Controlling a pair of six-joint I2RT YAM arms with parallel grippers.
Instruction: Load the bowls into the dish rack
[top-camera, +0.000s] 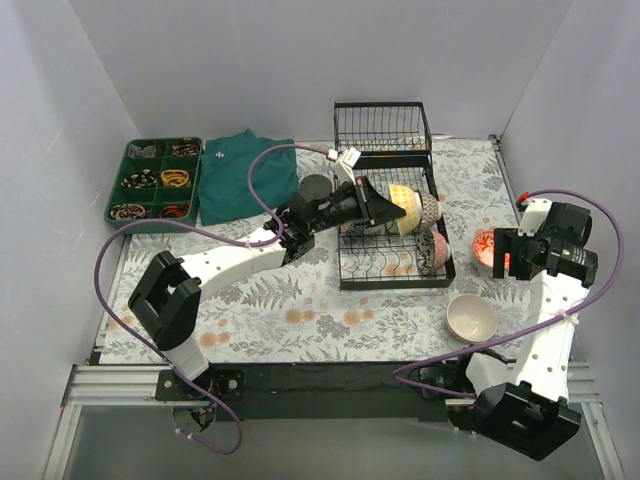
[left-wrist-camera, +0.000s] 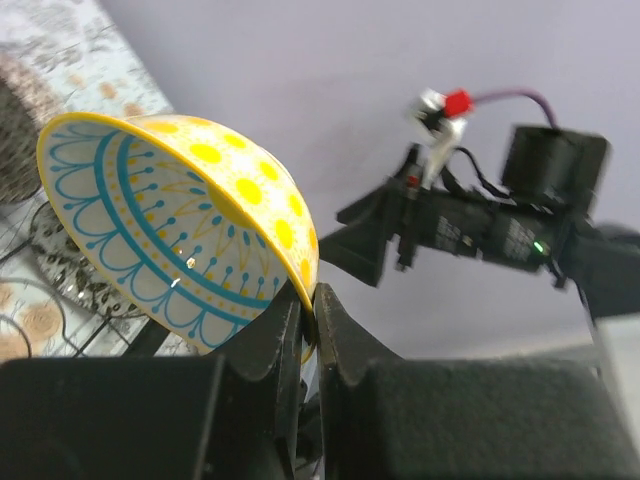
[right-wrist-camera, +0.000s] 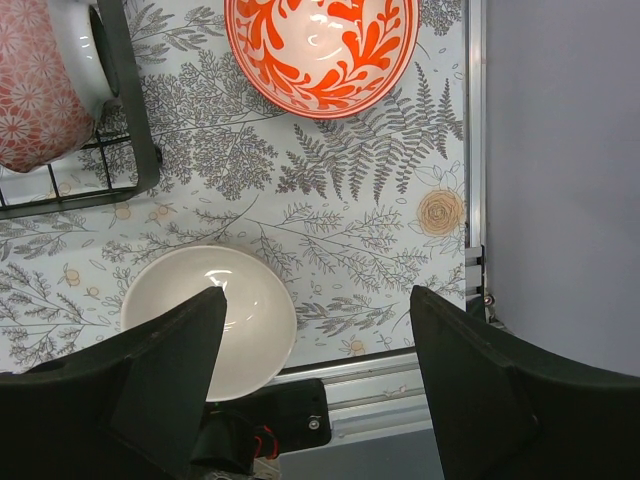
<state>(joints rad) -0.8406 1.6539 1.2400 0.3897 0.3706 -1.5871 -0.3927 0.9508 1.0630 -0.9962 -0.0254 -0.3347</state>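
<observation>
From above, a green tray and a dark green cloth lie at the far left of the table, well apart from the dish rack. The left gripper holds the yellow-sun bowl on edge over the rack, near a red-patterned bowl standing in the tines.

The left wrist view shows both fingers clamped on that bowl's rim. The bowl has blue lines inside and yellow dots outside.

In the right wrist view the right gripper hangs with its fingers wide apart above the table. The cream bowl is partly behind one finger, the red-orange bowl lies beyond, and the rack's corner is at the side.
</observation>
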